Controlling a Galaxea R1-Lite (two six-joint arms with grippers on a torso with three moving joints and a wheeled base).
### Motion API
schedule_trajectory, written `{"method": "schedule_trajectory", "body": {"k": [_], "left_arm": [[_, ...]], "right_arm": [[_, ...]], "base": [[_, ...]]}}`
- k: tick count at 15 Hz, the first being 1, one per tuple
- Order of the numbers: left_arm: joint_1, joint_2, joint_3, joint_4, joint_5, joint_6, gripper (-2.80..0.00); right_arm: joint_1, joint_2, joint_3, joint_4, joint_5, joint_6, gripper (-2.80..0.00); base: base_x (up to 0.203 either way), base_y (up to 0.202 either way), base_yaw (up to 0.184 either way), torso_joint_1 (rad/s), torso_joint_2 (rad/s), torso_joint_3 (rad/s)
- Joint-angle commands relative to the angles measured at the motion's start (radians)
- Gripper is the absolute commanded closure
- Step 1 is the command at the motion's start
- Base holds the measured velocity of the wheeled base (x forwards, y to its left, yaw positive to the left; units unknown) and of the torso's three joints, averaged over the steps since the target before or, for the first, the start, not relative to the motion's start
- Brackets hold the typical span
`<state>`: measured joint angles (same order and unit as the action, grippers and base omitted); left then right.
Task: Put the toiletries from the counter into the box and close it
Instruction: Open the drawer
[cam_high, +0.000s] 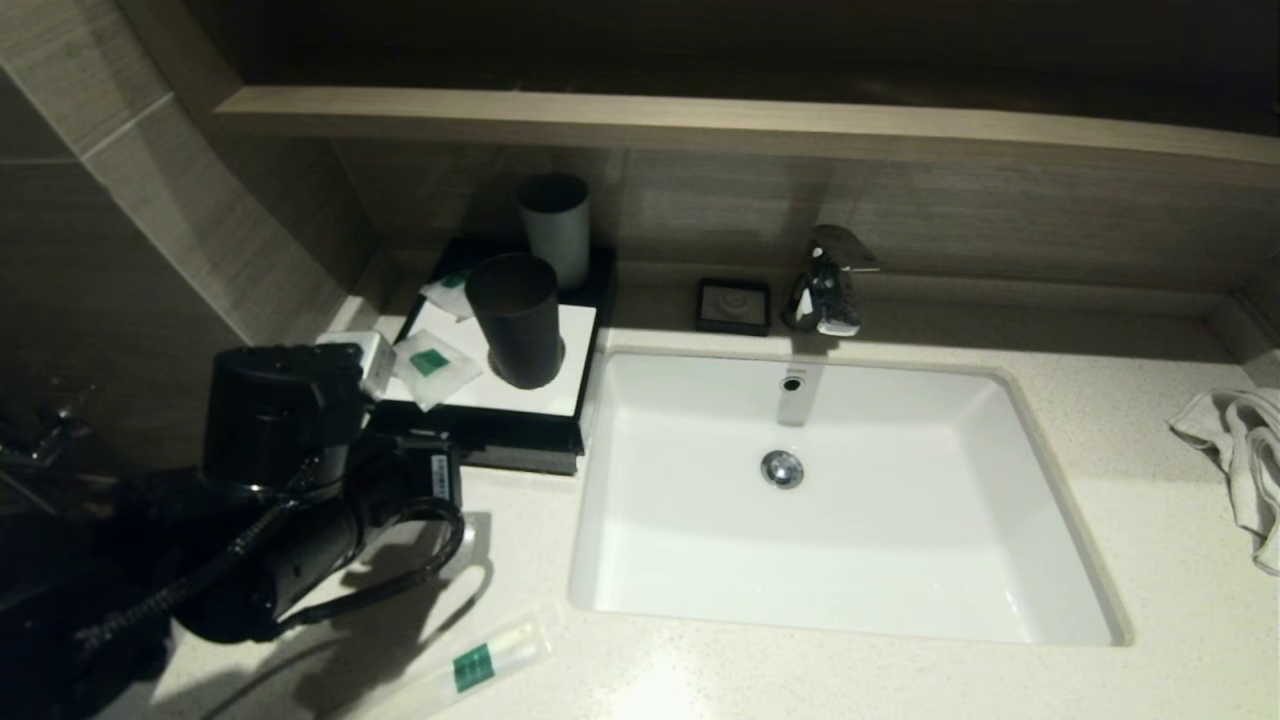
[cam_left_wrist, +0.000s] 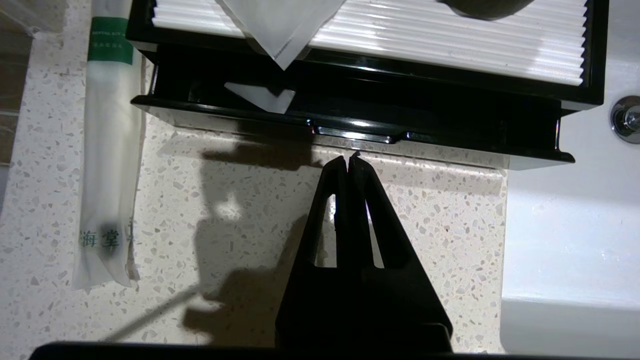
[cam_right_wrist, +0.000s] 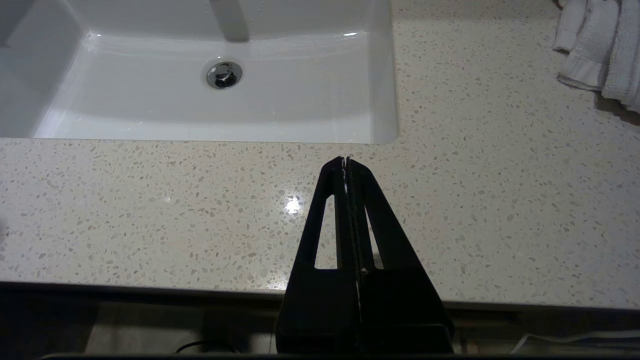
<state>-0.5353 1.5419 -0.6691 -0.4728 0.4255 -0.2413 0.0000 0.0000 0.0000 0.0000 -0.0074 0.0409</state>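
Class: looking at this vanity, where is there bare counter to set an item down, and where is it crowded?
Free: the counter between the sink and the towel, and the front strip before the sink. Crowded: the corner beside the sink's other end, where the box, carrying two cups and sachets, the left gripper and a long sachet leave little room.

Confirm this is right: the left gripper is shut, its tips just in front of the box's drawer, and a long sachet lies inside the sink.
One thing is wrong. The long sachet lies on the counter beside the box, not in the sink; the left wrist view shows it. The left gripper is indeed shut, tips just before the drawer front.
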Motion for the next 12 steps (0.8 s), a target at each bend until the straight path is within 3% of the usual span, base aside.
{"method": "schedule_trajectory", "body": {"k": [1,12], "left_arm": [[-0.006,0.029,-0.004,-0.014,0.001,-0.001,0.0],[-0.005,0.107,-0.049,-0.087,0.005,0.002,0.0]], "right_arm": [[0.0,0.002,0.0,0.0,0.0,0.0,0.0],[0.0,0.002,0.0,0.0,0.0,0.001,0.0]], "base": [[0.0,0.0,0.0,0.0,0.0,0.0],[0.0,0.0,0.0,0.0,0.0,0.0]]}}
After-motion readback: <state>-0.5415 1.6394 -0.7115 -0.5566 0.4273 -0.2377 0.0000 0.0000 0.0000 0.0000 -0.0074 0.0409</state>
